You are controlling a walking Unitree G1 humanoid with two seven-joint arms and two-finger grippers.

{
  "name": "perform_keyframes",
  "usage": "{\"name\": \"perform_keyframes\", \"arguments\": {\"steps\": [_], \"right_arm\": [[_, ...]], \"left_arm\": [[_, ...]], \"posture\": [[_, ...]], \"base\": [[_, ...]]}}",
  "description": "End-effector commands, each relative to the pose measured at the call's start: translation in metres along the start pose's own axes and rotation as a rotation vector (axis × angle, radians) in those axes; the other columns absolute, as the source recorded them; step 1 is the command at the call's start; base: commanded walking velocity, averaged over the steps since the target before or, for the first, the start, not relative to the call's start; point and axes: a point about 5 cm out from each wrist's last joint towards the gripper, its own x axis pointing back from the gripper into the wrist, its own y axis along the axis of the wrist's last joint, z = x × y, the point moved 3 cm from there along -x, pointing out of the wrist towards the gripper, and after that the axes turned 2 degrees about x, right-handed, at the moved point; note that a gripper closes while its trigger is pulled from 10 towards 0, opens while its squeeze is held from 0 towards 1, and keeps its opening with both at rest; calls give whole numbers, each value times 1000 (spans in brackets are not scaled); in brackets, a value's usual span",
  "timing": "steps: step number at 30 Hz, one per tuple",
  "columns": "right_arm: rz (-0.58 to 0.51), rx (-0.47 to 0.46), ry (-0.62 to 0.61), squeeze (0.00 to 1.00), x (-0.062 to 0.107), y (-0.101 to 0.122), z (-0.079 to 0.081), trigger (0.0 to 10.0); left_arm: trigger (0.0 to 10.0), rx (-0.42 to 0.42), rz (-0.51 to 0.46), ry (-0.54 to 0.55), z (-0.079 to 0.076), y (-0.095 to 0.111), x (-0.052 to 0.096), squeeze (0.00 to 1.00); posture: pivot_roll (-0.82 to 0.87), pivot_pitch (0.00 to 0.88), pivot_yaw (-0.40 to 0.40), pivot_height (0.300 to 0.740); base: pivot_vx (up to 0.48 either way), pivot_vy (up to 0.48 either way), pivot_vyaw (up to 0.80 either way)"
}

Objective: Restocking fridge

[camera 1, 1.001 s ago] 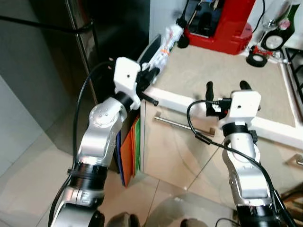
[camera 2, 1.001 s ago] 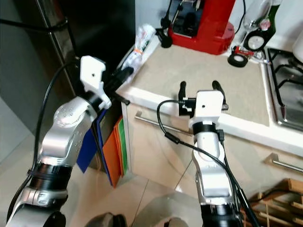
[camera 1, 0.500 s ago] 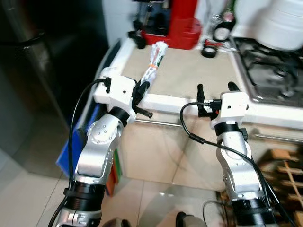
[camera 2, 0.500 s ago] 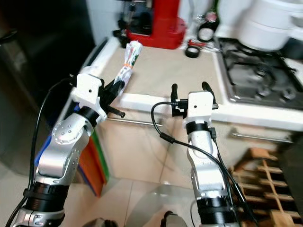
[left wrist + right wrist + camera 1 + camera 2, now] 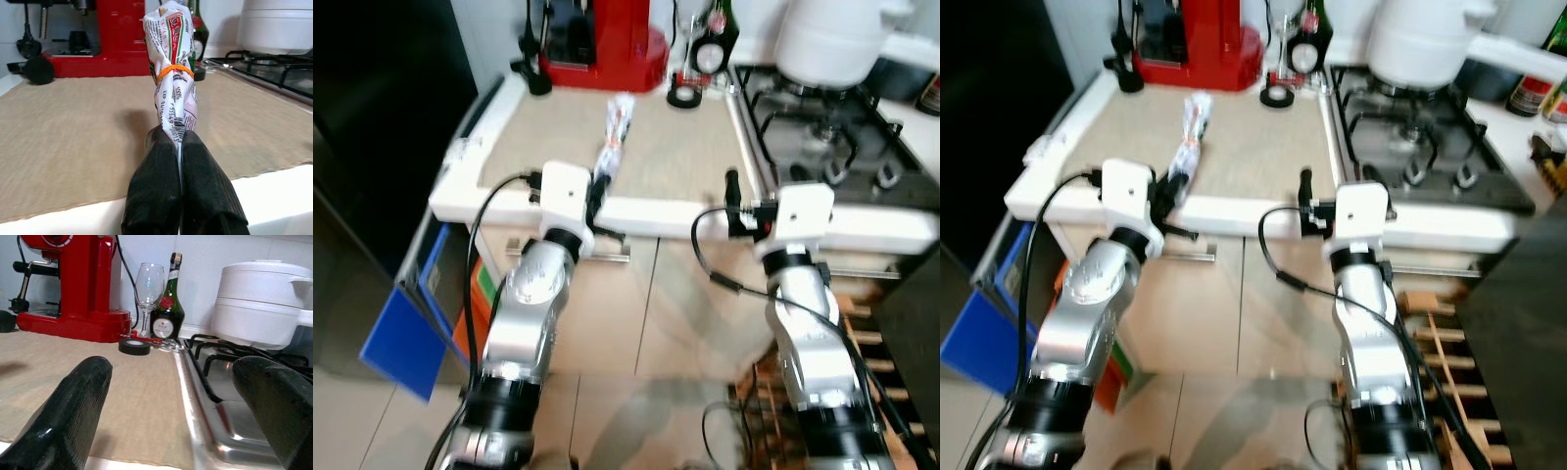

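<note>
A rolled, printed packet (image 5: 173, 78), tied with an orange rubber band, is held up over the beige countertop (image 5: 548, 137) near its front edge. My left gripper (image 5: 178, 147) is shut on the packet's near end, at the counter's white rim (image 5: 599, 186). The packet (image 5: 614, 132) points away towards the red machine. My right gripper (image 5: 171, 382) is open with nothing between its fingers, level with the counter edge just left of the stove (image 5: 754, 191). The dark fridge (image 5: 382, 108) stands at the far left.
A red coffee machine (image 5: 602, 44), a black tape roll (image 5: 683, 96), a wine glass (image 5: 148, 284) and a bottle (image 5: 168, 313) stand at the counter's back. A white pot (image 5: 827, 39) sits on the gas stove (image 5: 822, 127). Blue folders (image 5: 401, 338) lean below left; a wooden rack (image 5: 867, 333) is below right.
The whole picture has swung right: the fridge has slid to the left edge, and the stove and pot have come into view. My left gripper still holds the packet; the right stays open.
</note>
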Motion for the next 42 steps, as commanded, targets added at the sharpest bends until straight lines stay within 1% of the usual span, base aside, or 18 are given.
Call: {"name": "perform_keyframes", "arguments": {"steps": [1,5,9,17,24,28,29,30,33,36,42], "right_arm": [[19,-17,13,0,1,-4,3,10000],[30,-24,19,0,3,-7,5,10000],[35,-31,18,0,3,-8,7,10000],[38,-34,12,0,4,-10,8,10000],[36,-49,-1,0,5,-10,7,10000],[51,-95,-7,0,9,-12,5,10000],[74,-132,-1,0,12,-16,5,10000],[81,-143,1,0,14,-18,5,10000],[103,-134,-5,0,19,-23,0,10000],[113,-118,-4,0,22,-26,-4,10000],[113,-110,2,0,21,-26,-5,10000]], "left_arm": [[10000,-9,-12,19,3,3,-3,0],[10000,-15,-15,34,4,2,-4,0],[10000,-12,-8,19,1,1,-5,0],[10000,-6,-7,2,0,3,-9,0],[10000,-14,-7,2,0,2,-8,0],[10000,-14,3,20,5,-3,-7,0],[10000,-17,6,34,9,-5,-5,0],[10000,-18,6,38,10,-6,-4,0],[10000,-8,38,63,17,-16,4,0],[10000,-4,54,65,18,-23,12,0],[10000,-7,46,69,18,-22,13,0]], "posture": [[-41,0,-23,740],[-45,0,-14,740],[-53,0,5,740],[-57,0,22,740],[-61,0,27,740],[-63,0,23,740],[-63,0,20,740],[-63,0,20,740],[-60,0,10,740],[-53,0,5,740],[-47,0,1,740]], "base": [[0,0,0],[0,0,0],[0,0,0],[0,0,0],[0,0,0],[0,0,0],[0,0,0],[0,0,0],[0,0,0],[0,0,0],[0,0,0]]}}
